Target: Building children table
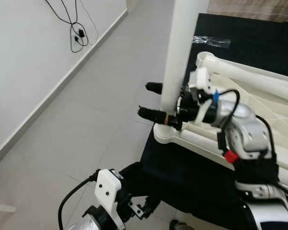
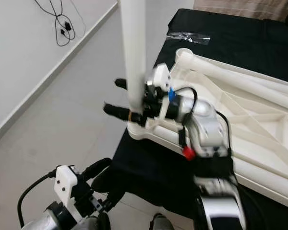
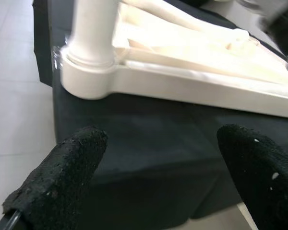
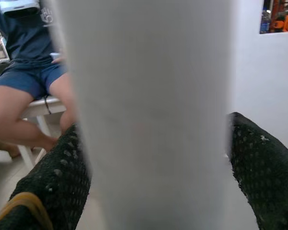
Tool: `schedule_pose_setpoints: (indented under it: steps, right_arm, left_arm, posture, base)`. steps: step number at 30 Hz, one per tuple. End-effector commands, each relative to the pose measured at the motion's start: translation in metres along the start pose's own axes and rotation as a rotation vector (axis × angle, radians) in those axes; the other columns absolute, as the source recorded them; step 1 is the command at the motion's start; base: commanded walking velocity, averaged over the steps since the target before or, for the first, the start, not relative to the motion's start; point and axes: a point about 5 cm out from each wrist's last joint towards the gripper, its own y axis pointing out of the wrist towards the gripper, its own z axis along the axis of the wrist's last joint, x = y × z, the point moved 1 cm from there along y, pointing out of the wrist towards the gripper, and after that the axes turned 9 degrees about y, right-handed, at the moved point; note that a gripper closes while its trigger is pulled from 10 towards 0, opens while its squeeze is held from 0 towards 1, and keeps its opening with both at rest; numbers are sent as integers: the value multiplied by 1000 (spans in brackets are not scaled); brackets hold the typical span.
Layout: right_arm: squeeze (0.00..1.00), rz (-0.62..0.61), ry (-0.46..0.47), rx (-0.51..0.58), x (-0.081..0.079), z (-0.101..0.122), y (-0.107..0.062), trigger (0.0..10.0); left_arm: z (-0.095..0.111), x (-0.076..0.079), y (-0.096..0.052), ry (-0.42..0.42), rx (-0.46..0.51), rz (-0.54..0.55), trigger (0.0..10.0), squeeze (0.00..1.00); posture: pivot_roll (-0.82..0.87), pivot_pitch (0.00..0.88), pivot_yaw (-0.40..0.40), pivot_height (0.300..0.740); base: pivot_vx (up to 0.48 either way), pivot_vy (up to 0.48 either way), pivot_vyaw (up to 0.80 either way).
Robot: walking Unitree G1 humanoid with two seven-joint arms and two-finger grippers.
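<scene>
The white children's table top (image 1: 261, 98) lies upside down on a black cloth (image 1: 192, 177). A white table leg (image 1: 180, 48) stands upright in its near left corner socket (image 1: 164, 134). My right gripper (image 1: 150, 100) is shut on this table leg just above the socket, one black finger on each side; the right wrist view shows the table leg (image 4: 149, 115) pressed between both fingers (image 4: 62, 177). My left gripper (image 3: 163, 143) hangs low in front of the cloth edge, open and holding nothing, pointing toward the corner socket (image 3: 89, 72).
Another white leg (image 1: 249, 72) lies along the table top's far side. A clear plastic bag (image 1: 211, 41) rests on the cloth behind it. A black cable (image 1: 78, 36) hangs against the white wall. A seated person (image 4: 24, 76) is beyond the leg.
</scene>
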Motion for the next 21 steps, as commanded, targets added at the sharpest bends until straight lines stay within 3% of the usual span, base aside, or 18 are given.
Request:
schedule_pose_setpoints:
  steps: [1,9,10,11,12,13,18,19,20,21]
  right_arm:
    - [0,54,27,8,4,-7,15,10000]
    - [0,111,46,-10,14,-10,14,10000]
    - [0,122,40,-19,16,-10,11,4353]
    - [0,122,40,-19,16,-10,11,4353]
    - [0,127,34,-25,18,-9,6,0]
    - [0,121,14,-41,21,-7,-4,0]
    - [0,114,-6,-51,24,-6,-12,0]
    - [0,80,-19,-60,23,-6,-34,0]
    - [0,80,-19,-60,23,-6,-34,0]
    - [0,55,-29,-72,22,-8,-44,0]
  left_arm:
    - [-1,4,-6,2,-34,-2,10000,0]
    - [2,6,-11,5,-46,3,10000,0]
    - [2,6,-11,4,-48,3,10000,0]
    - [2,6,-11,4,-48,3,10000,0]
    - [2,5,-11,4,-50,2,10000,0]
    - [2,5,-11,2,-51,-1,10000,0]
    - [1,4,-10,2,-52,-2,10000,0]
    - [0,2,-8,0,-51,-6,10000,0]
    - [0,2,-8,0,-51,-6,10000,0]
    - [-1,1,-7,0,-51,-8,10000,0]
  posture:
    - [205,325,37,740]
    - [227,338,43,740]
    - [228,339,44,740]
    - [228,339,44,740]
    - [219,337,48,740]
    - [211,334,48,740]
    - [198,328,50,740]
    - [166,313,57,740]
    - [166,313,57,740]
    - [163,310,57,740]
  base:
    - [0,0,0]
    - [0,0,0]
    - [0,0,0]
    - [0,0,0]
    - [0,0,0]
    - [0,0,0]
    - [0,0,0]
    - [0,0,0]
    - [0,0,0]
    - [0,0,0]
